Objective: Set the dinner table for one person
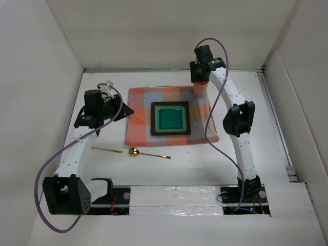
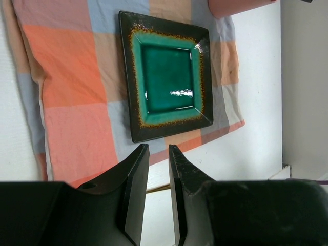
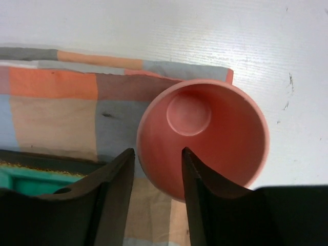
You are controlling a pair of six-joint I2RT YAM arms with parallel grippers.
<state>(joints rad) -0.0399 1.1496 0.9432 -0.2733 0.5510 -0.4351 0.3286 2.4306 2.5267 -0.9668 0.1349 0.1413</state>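
Right claw (image 3: 157, 151), jaws apart, astride pink cup (image 3: 225, 128) on checked mat (image 3: 51, 102)

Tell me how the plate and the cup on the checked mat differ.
The plate is square, the cup round. The plate is glossy green with a dark rim; the cup is plain pink. The plate lies flat in the middle of the mat; the cup stands upright at its far right corner. Both rest on the mat.
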